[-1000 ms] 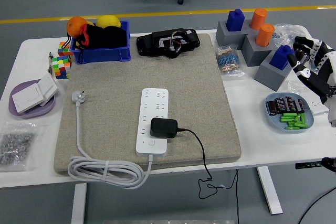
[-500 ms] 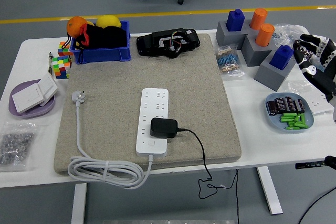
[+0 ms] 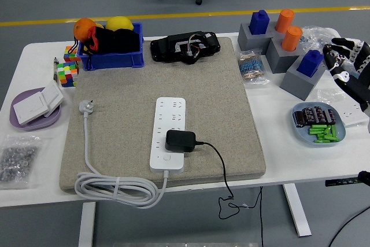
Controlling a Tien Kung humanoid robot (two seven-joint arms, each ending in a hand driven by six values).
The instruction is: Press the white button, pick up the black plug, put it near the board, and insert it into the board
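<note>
A white power strip (image 3: pixel 169 132) lies lengthwise in the middle of the beige mat (image 3: pixel 115 85). Its white button (image 3: pixel 166 157) is at the near end. The black plug (image 3: pixel 180 140) sits plugged into the strip just above the button, and its black cord (image 3: pixel 221 169) runs off the mat's front edge. My right hand (image 3: pixel 344 62) hovers at the far right edge over the table, fingers spread and holding nothing, well away from the strip. My left hand is out of view.
The strip's white cable (image 3: pixel 110 186) is coiled at the mat's front left, ending in a white plug (image 3: pixel 85 107). A blue bin (image 3: pixel 110 50), a black device (image 3: pixel 185 47), grey blocks with pegs (image 3: pixel 283 47), a blue battery dish (image 3: pixel 318 124) and a purple plate (image 3: pixel 32 111) surround the mat.
My right hand has hardly moved. The plug and strip have not moved.
</note>
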